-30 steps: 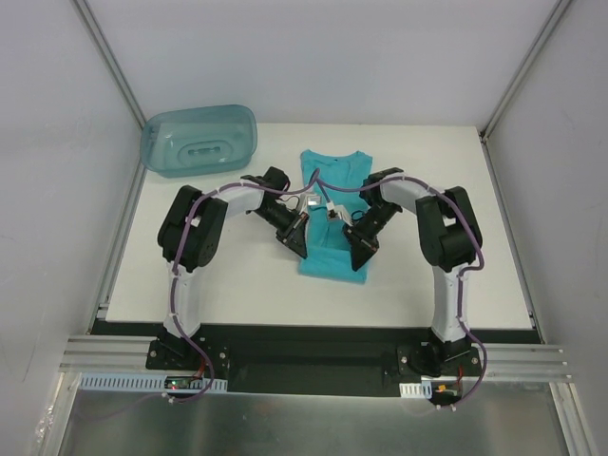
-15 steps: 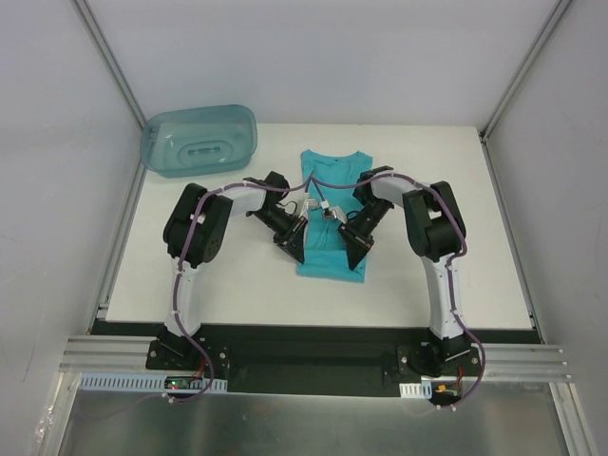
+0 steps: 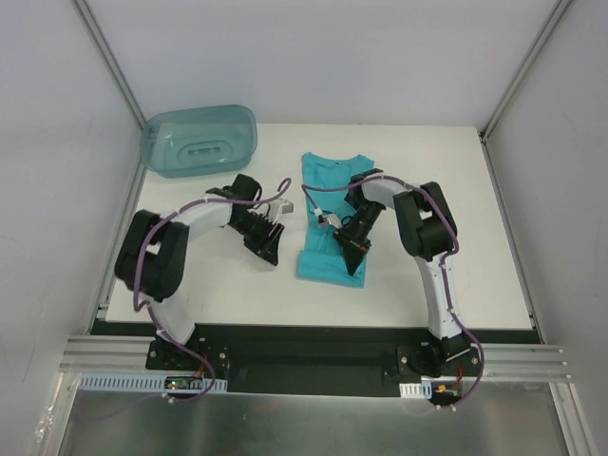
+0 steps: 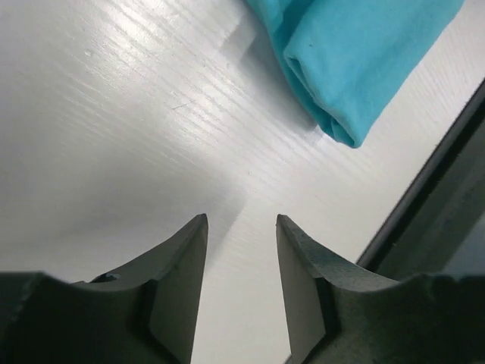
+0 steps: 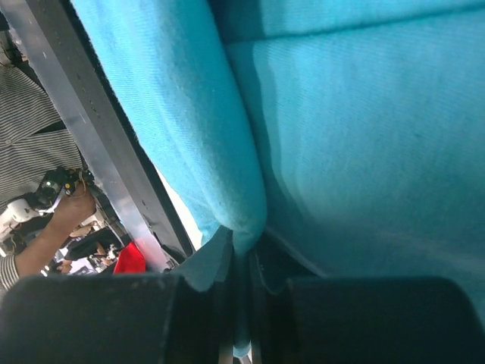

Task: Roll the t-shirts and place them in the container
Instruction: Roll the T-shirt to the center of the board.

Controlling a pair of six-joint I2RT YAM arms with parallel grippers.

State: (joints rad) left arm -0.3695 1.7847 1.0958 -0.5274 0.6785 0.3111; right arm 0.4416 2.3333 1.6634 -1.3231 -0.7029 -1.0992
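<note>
Turquoise t-shirt (image 3: 330, 174) folded into narrow strip, lying flat, collar far.

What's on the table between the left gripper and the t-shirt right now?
Nothing. Only bare white table separates the open left gripper from the t-shirt. The left wrist view shows it best, and the top view agrees.

Two arms, the left arm (image 3: 195, 217) and the right arm (image 3: 439, 285), are built of white links and bulky black joint housings. A purple cable (image 3: 138, 290) is routed along each. Black bases (image 3: 176, 353) are bolted to a silver rail (image 3: 104, 359). The left end effector (image 4: 240, 221) and the right end effector (image 5: 241, 273) are each fitted with two dark, matte, wedge-shaped fingers (image 4: 178, 265).
</note>
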